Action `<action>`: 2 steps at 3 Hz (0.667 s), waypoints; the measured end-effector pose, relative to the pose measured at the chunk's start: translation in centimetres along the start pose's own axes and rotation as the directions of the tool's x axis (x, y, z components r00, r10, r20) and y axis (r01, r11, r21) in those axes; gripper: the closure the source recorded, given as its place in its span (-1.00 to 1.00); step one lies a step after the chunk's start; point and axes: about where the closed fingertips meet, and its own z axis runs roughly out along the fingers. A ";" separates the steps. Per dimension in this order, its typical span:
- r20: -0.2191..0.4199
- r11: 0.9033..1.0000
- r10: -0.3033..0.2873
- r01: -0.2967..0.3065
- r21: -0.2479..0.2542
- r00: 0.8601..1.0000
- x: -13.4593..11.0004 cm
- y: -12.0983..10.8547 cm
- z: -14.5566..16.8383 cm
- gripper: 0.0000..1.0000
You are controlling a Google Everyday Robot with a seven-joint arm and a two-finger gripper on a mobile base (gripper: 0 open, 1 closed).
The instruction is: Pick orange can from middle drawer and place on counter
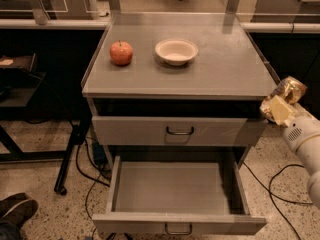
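My gripper is at the right of the cabinet, just off the counter's front right corner and slightly below its top. It is shut on the orange can, a shiny golden can held tilted between the pale fingers. The middle drawer is pulled fully out at the bottom of the view, and its inside shows nothing in it. The counter is the flat grey cabinet top, to the left of the can.
A red apple and a white bowl sit on the counter's far left and middle. The drawer above is closed. Cables lie on the floor at both sides. A dark table frame stands to the left.
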 end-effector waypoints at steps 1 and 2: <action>0.137 1.000 -0.016 0.020 -0.024 0.990 -3.4 1.8 2.6 1.00; 0.267 0.998 -0.034 0.047 -0.042 0.963 -7.8 3.0 4.0 1.00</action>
